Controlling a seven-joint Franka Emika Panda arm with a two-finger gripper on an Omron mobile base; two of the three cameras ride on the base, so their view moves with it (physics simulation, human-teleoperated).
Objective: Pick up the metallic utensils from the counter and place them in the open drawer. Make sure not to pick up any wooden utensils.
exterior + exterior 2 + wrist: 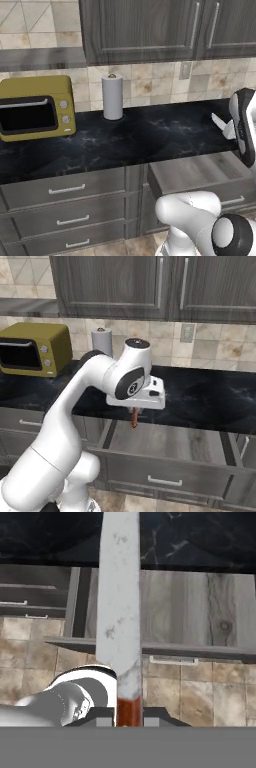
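Note:
My gripper (128,713) is shut on a metallic utensil, a knife (120,602) with a long silvery blade and a reddish-brown handle. The blade runs up the hand view, across the open drawer (200,612) and onto the black counter (190,537). In the right base view the gripper (135,408) hangs just above the drawer (170,441), at the counter's (210,396) front edge. The knife's brown handle (134,419) pokes out below the hand. In the left base view the drawer (200,170) stands pulled out at the right, under the counter (125,135). The wooden utensils are out of view.
An olive-yellow microwave (35,107) and a paper towel roll (112,97) stand at the back left of the counter. Closed drawers (65,190) lie left of the open one. Dark upper cabinets (150,286) hang overhead. Tiled floor (210,697) shows below the drawer front.

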